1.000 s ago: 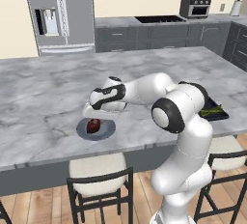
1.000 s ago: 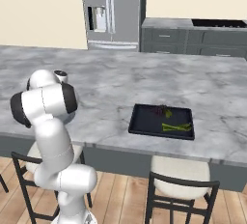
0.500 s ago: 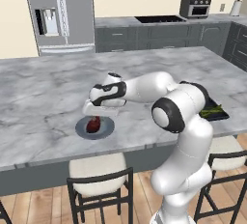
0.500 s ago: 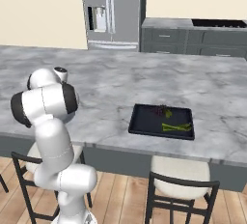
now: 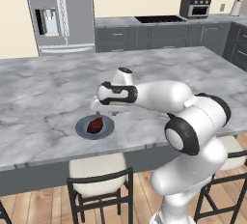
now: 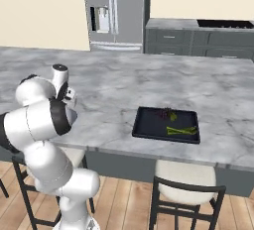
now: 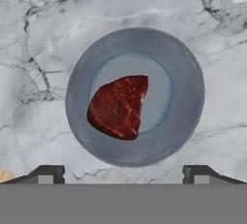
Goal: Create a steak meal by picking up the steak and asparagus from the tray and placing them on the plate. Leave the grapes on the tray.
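The gripper (image 7: 123, 172) hangs over the plate (image 7: 185, 68) with its two dark fingertips (image 7: 46, 172) spread wide and nothing between them; the steak (image 7: 118, 106) lies on the plate below, a little off its middle, with one edge reaching onto the wide rim. So I'd judge the meat is delivered and the asparagus is the step in hand. To do that well, the arm should rise straight up clear of the plate before swinging, so a finger doesn't clip the steak or nudge the plate (image 5: 81, 129) along the marble counter (image 5: 43, 92). The tray (image 6: 144, 127) sits well apart, further along the same counter, with the asparagus (image 6: 181, 131) lying flat near its front edge and the grapes (image 6: 162, 113) near the back rim; coming down across the stalks from above, jaws set crosswise to the bundle, would keep clear of the fruit. I can read no brand, label or writing anywhere, not even on the fridge (image 5: 55, 13) or the small oven (image 5: 195, 7) behind
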### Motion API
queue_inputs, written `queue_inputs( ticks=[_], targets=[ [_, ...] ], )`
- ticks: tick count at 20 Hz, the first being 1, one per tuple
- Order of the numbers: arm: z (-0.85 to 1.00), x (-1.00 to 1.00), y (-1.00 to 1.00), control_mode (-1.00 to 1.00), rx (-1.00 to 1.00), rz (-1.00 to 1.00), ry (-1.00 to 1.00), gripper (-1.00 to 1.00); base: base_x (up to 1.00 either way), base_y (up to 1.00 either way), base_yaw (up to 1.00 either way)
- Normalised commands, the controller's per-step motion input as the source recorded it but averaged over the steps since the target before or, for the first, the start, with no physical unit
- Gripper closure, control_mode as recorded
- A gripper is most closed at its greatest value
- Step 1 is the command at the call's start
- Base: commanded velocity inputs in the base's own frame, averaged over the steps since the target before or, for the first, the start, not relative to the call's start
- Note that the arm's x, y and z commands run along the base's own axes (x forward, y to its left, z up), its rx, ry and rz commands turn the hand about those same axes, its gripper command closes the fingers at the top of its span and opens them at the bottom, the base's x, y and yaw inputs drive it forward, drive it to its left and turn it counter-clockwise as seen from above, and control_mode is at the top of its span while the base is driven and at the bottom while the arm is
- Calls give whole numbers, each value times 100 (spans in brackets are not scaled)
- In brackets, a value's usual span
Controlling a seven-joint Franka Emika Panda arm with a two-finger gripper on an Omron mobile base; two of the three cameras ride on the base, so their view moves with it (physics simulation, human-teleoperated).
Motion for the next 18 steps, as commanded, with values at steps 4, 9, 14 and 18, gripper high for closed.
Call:
queue_inputs(
  ticks=[4,9,14,18],
  targets=[
    [41,0,-100,-100,0,-10,-3,-100,0,0,0],
    [17,0,-100,-100,0,-17,0,-100,0,0,0],
    [5,0,-100,-100,-4,-21,5,-100,0,0,0],
    [0,0,-100,-100,-16,-22,23,-100,0,0,0]
  ],
)
